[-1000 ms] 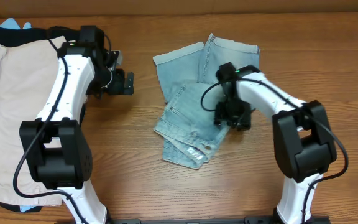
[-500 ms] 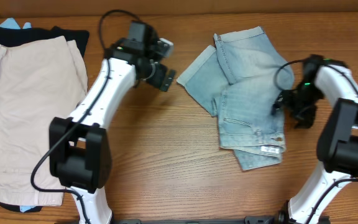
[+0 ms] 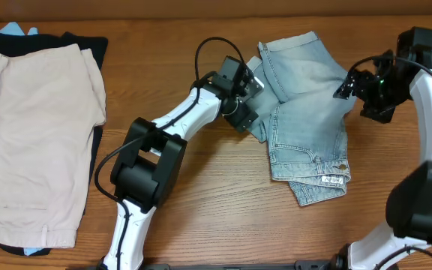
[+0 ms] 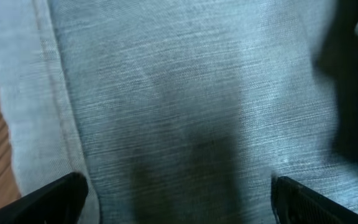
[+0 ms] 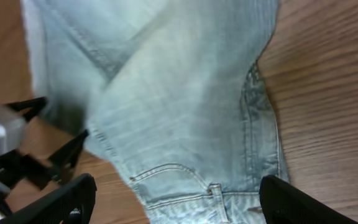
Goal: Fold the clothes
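Plainly, both pincers stand wide apart and neither holds anything. The left gripper (image 3: pixel 246 114) hangs low over the cuffed left edge of the denim shorts (image 3: pixel 306 112); in its wrist view, cloth fills the whole gap between the fingertips (image 4: pixel 61 193), though whether they press into it cannot be told. The right gripper (image 3: pixel 362 97) hovers at the shorts' right edge, clear of the fabric, fingers (image 5: pixel 291 199) spread. The shorts lie crumpled on the wooden table (image 3: pixel 201 195), right of centre, between the two grippers, with the pale waistband patch (image 3: pixel 334 180) toward the near edge.
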You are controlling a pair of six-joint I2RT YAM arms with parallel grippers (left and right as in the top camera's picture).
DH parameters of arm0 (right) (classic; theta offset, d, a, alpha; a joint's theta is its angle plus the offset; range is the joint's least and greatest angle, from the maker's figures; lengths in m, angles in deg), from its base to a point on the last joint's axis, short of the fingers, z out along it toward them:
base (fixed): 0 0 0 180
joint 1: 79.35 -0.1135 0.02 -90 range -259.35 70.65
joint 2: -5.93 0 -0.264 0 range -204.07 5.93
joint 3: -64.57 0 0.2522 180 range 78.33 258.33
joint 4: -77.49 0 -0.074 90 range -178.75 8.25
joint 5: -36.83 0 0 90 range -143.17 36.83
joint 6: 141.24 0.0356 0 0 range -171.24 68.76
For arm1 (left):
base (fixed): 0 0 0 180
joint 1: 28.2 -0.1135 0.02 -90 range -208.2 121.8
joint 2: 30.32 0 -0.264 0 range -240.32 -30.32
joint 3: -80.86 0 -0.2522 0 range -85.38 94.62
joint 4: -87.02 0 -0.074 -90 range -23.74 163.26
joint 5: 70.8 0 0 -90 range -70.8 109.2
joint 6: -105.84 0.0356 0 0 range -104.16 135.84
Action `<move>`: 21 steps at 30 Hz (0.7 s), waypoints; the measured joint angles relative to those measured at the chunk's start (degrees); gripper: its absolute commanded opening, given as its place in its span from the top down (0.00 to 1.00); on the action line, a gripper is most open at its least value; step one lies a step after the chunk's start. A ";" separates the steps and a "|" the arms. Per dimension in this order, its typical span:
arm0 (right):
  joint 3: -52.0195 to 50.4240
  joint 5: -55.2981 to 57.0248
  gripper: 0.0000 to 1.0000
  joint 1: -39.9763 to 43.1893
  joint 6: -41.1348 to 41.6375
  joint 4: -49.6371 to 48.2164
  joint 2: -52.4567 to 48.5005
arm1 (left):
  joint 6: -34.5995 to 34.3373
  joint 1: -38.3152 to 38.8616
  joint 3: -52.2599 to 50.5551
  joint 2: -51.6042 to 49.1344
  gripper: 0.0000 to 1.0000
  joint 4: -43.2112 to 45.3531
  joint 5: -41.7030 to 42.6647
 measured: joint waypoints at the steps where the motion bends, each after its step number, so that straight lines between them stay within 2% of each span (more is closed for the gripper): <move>1: 0.09 -0.09 0.12 0.00 -0.07 0.39 0.44 | -0.11 0.00 0.02 -0.02 0.00 0.07 -0.04; 5: 0.13 -0.13 0.12 0.02 -0.17 0.61 0.46 | -1.40 0.00 0.04 -0.04 0.00 -0.02 -0.66; 9: 0.13 -0.15 0.12 0.00 -0.33 0.87 0.46 | -6.23 0.02 1.11 -0.26 0.00 -3.72 -3.96; 15: 0.13 0.15 0.12 -1.55 -0.31 1.25 0.46 | -17.11 -1.29 3.78 -0.35 0.01 -17.07 -9.68; 21: 0.13 0.37 0.11 -7.30 -0.15 1.09 0.46 | -21.88 -8.81 4.55 -0.24 0.00 -31.93 -10.56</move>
